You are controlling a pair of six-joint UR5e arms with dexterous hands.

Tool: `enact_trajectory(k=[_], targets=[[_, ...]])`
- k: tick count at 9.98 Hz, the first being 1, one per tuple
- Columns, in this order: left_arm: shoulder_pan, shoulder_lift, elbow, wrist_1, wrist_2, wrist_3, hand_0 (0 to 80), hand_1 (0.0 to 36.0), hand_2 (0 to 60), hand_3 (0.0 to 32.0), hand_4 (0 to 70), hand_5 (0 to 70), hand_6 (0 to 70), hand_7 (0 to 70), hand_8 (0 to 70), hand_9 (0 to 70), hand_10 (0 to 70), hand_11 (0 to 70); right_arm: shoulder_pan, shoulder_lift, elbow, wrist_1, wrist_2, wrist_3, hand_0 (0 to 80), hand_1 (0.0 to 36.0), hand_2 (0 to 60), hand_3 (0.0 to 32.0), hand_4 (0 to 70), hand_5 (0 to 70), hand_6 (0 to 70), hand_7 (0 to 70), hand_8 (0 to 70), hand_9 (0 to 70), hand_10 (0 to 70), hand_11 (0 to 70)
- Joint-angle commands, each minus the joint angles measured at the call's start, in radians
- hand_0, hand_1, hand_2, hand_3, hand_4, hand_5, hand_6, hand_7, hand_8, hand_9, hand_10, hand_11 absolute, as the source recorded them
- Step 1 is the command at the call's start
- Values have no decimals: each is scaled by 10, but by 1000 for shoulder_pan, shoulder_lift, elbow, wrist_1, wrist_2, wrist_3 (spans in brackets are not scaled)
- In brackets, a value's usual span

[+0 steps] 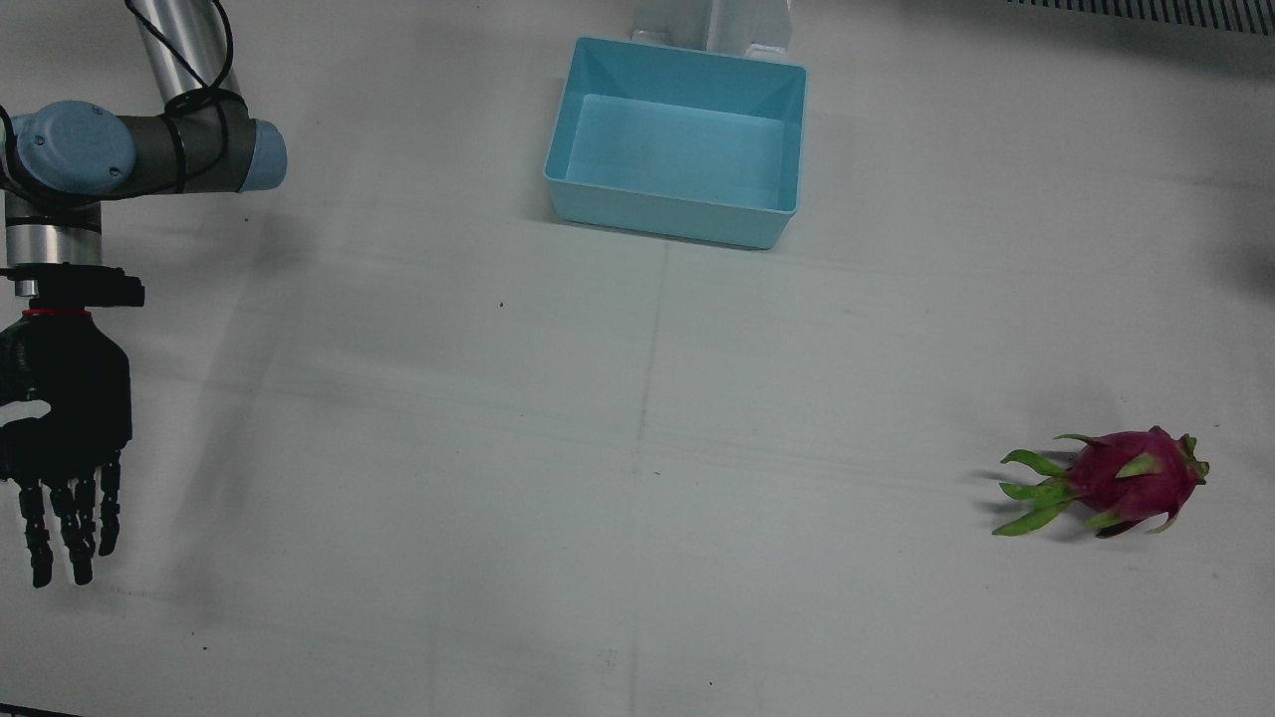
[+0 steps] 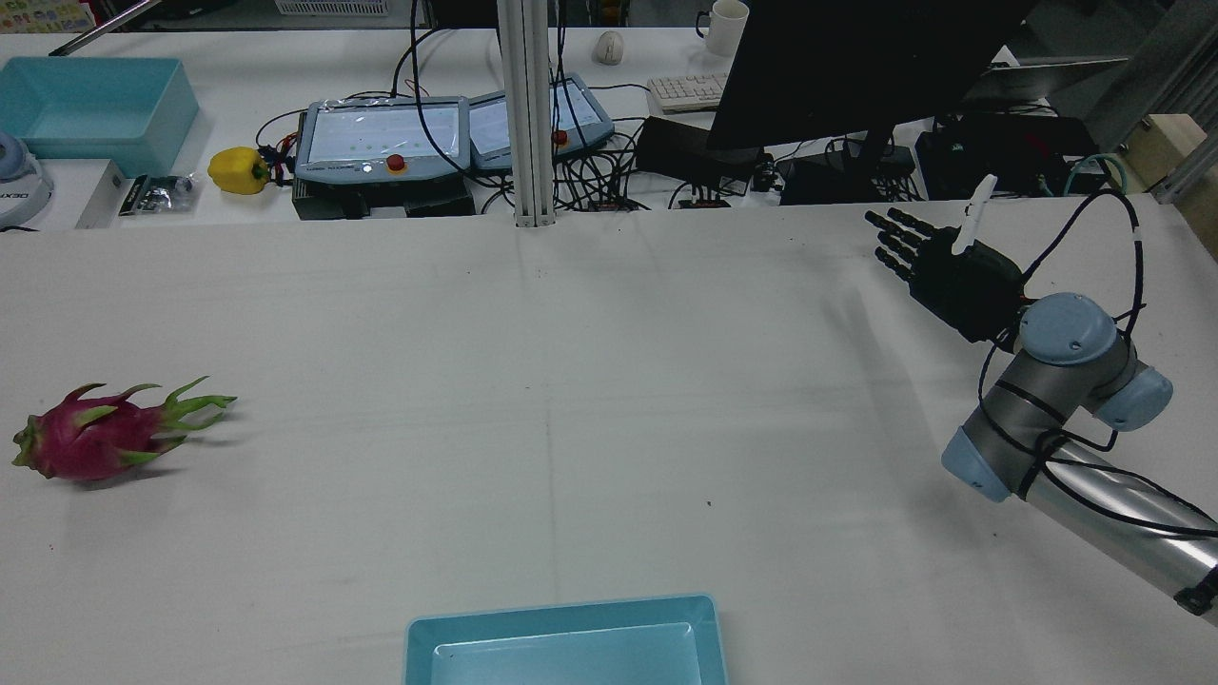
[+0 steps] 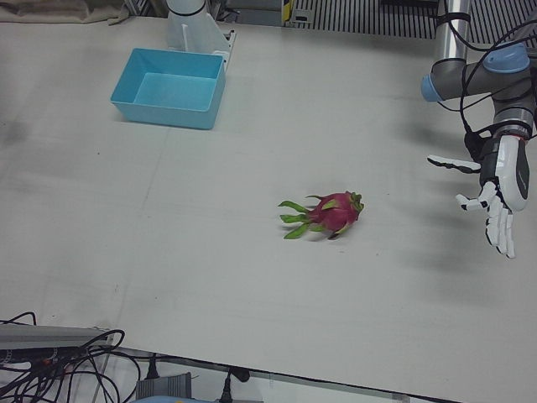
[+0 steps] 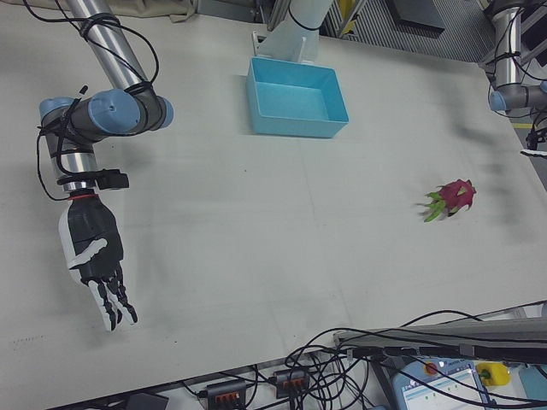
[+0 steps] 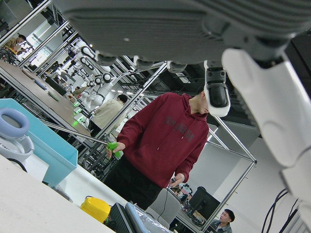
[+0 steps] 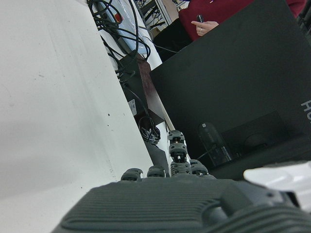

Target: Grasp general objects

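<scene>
White table [image 1: 398,448] from the front: blue bin [image 1: 677,144] at the far edge, dragon fruit [image 1: 1116,481] near the right edge, right hand [image 1: 62,438] spread, empty. Left-front: left hand [image 3: 501,195] splayed, clear of fruit.

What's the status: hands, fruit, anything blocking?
Left robot hand open, empty, beside the dragon fruit, apart from it. Right robot hand open, empty, far side of table. Fruit lies on its side, untouched. Path clear; blue bin empty, well away.

A white table [image 2: 571,400] fills the room's middle. Beyond it stands a cluttered desk [image 2: 285,143] with a dark monitor [image 2: 837,67], a keyboard [image 2: 685,90] and cables [image 2: 609,181].
</scene>
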Motion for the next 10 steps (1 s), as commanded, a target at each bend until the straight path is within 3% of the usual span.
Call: enact_trajectory(k=[1, 4, 7, 9, 10], targets=[[1, 0, 5, -5, 1, -3, 530, 143, 0, 168, 39, 0, 0, 0, 0, 0, 0, 8, 0, 0, -1, 0, 0, 0, 0, 0, 0, 0, 0, 0, 0, 0, 0, 0, 0, 0], [1, 1, 17, -5, 4, -5, 527, 125, 0, 168, 31, 0, 0, 0, 0, 0, 0, 3, 0, 0, -1, 1, 0, 0, 0, 0, 0, 0, 0, 0, 0, 0, 0, 0, 0, 0], [0, 3, 20, -22, 4, -32, 533, 147, 0, 176, 33, 0, 0, 0, 0, 0, 0, 5, 0, 0, 0, 1, 0, 0, 0, 0, 0, 0, 0, 0, 0, 0, 0, 0, 0, 0], [1, 4, 23, -22, 4, -29, 530, 128, 0, 176, 33, 0, 0, 0, 0, 0, 0, 5, 0, 0, 0, 0, 0, 0, 0, 0, 0, 0, 0, 0, 0, 0, 0, 0, 0, 0], [0, 4, 19, -22, 4, -31, 528, 137, 0, 178, 35, 0, 0, 0, 0, 0, 0, 5, 0, 0, 0, 0, -2, 0, 0, 0, 0, 0, 0, 0, 0, 0, 0, 0, 0, 0]])
